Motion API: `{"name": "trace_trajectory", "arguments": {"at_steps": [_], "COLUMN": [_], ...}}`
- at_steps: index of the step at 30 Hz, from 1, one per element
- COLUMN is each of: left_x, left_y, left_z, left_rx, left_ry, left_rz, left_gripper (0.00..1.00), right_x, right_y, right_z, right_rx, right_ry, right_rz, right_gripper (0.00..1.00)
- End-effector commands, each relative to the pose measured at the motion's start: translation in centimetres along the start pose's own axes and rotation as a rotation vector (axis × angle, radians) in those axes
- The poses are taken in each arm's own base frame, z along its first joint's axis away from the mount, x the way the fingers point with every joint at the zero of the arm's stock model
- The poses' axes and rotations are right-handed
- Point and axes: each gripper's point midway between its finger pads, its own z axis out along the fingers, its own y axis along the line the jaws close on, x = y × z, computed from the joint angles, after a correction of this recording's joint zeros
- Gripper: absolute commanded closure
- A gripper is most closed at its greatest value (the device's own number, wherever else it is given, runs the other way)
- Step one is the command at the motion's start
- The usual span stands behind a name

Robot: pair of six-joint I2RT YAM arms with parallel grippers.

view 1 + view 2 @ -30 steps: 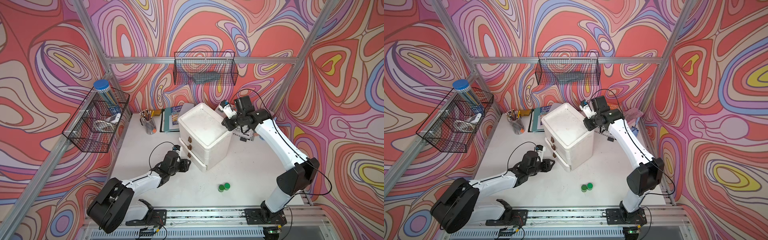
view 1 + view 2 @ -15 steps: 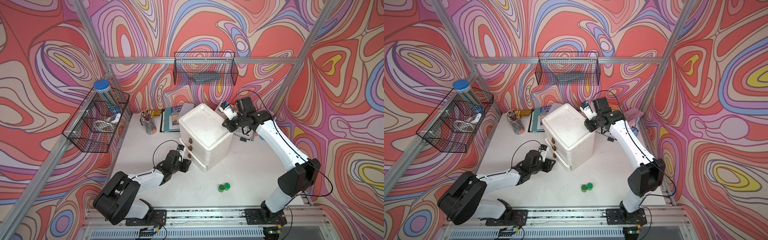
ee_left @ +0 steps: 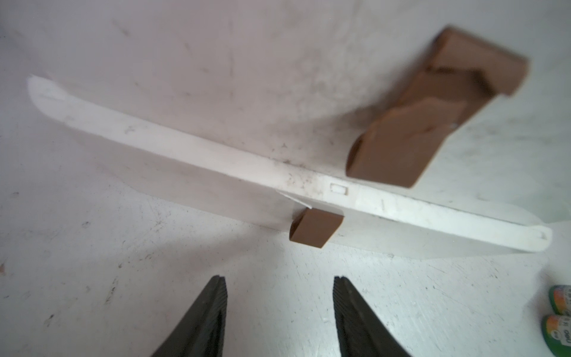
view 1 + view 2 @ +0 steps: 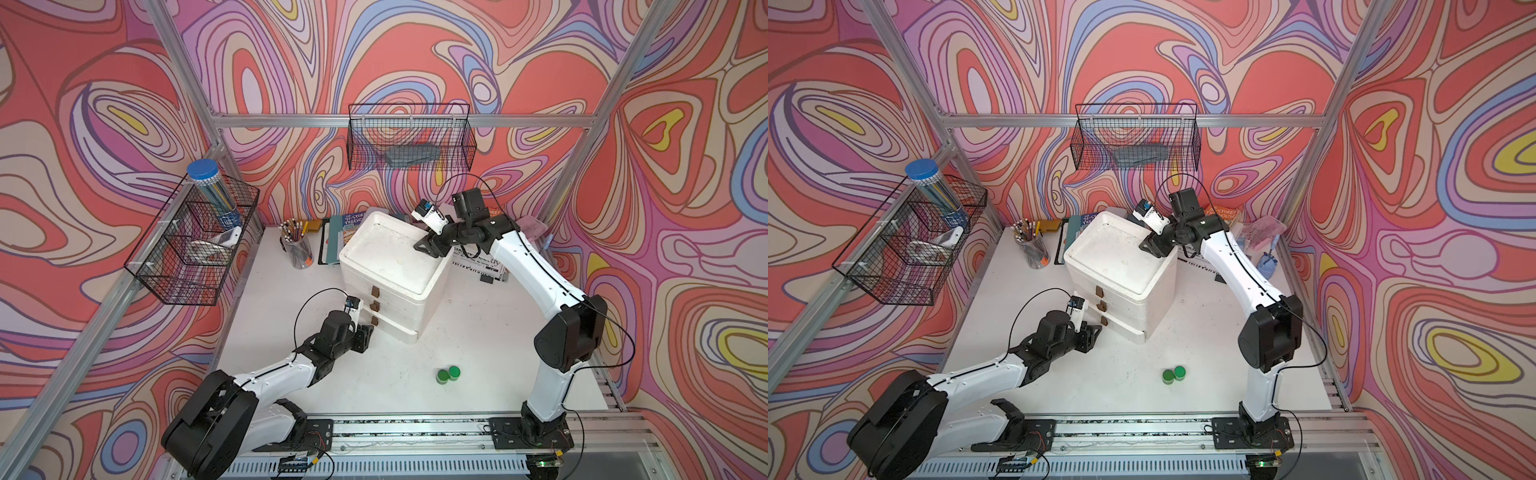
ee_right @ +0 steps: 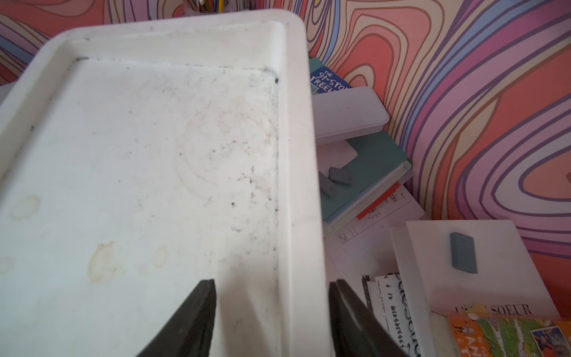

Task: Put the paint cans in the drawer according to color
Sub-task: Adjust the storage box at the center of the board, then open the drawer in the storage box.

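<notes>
The left gripper (image 3: 278,279) is held open just before the lowest brown handle (image 3: 315,230); it is best centred there, closed firmly and drawn straight out. The right gripper (image 5: 272,282) is spread open astride the top rim of the drawer unit (image 5: 296,185). Two green paint cans (image 4: 449,374) are seen side by side on the table (image 4: 478,324), close together.

The two paint cans (image 4: 454,371) have green lids, and the desk (image 4: 478,332) is white with grey scuffs. The drawer unit (image 4: 399,266) is white with faint yellowish stains on its top and carries three brown handles (image 4: 375,306). The walls (image 4: 415,62) bear a swirl pattern in red, pink, purple, blue and yellow with dark outlines; the wire baskets (image 4: 187,257) are black, and the tube (image 4: 203,171) has a blue lid.
</notes>
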Motion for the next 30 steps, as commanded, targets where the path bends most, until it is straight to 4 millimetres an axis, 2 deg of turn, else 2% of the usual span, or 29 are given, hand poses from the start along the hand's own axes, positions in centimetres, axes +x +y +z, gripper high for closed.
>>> {"name": "trace_trajectory", "arguments": {"at_steps": [1,3,4,6,17,21,25,30], "left_x": [-0.3,-0.5,-0.7,-0.8,-2.0,-2.3,-2.3,-2.2], "left_y": [-0.1,-0.6,-0.8,-0.8,-1.6,-1.7,-1.8,-1.6], "left_z": [0.3,0.5,0.7,1.0,2.6,3.0,3.3,3.2], "left_rx": [0.017,0.039,0.042,0.036,0.040,0.043,0.046,0.034], "left_ry": [-0.031,-0.045,-0.050,-0.056,-0.084,-0.100,-0.100,-0.106], "left_rz": [0.025,0.038,0.047,0.060,0.109,0.105,0.107,0.108], "left_gripper": [0.44,0.43,0.43,0.42,0.47,0.55,0.67,0.84], "right_x": [1.0,0.6,-0.5,-0.9,0.1,1.2,1.9,1.7], "right_y": [-0.4,-1.0,-1.2,-1.3,0.3,0.5,0.8,1.1], "right_z": [0.3,-0.5,-2.2,-3.6,-10.8,-12.4,-13.6,-14.5], "right_rx": [0.053,0.105,0.141,0.177,0.311,0.363,0.397,0.402], "right_ry": [-0.001,-0.028,-0.065,-0.094,-0.201,-0.208,-0.210,-0.229], "right_rz": [0.057,0.086,0.100,0.143,0.310,0.338,0.344,0.340], "right_gripper": [0.28,0.26,0.26,0.25,0.26,0.27,0.27,0.29]}}
